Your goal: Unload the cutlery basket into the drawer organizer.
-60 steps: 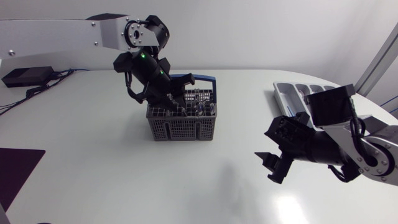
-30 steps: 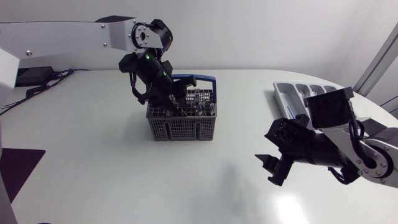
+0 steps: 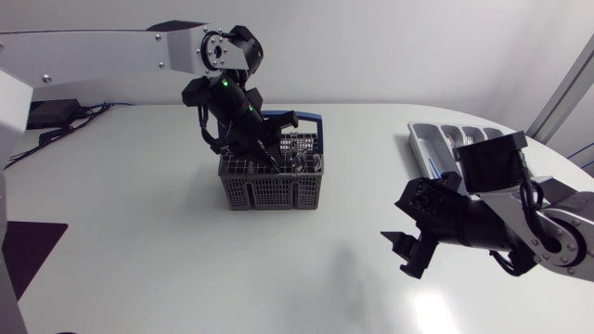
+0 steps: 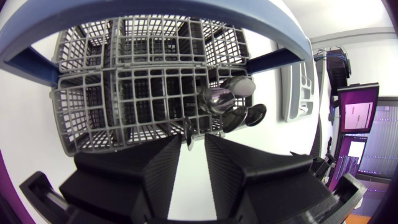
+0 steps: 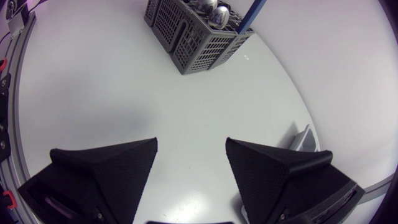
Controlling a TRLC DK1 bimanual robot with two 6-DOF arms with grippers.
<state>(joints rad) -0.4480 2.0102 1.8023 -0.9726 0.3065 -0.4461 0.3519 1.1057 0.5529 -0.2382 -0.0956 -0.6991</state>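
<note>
Left end effector (image 4: pixel 193 142): over the cutlery basket (image 3: pixel 271 191) at mid-counter, fingers narrowly spread, a thin dark handle (image 4: pixel 186 129) at the gap's mouth. Spoons (image 4: pixel 219 98) stand in the basket's right-hand compartments. Right end effector (image 5: pixel 189 155): spread wide, holding nothing, above bare counter (image 3: pixel 139 250). Drawer organizer (image 3: pixel 444 137): far right.

One cutlery basket (image 3: pixel 272 188) was counted, crossed by one blue handle (image 4: pixel 186 14). Two rounded spoon bowls (image 4: pixel 219 99) were made out in it from the left wrist view; any further pieces could not be counted. One drawer organizer (image 3: pixel 418 141) was seen. Two grippers were counted: the left gripper (image 4: pixel 193 143) and the right gripper (image 5: pixel 191 144).
</note>
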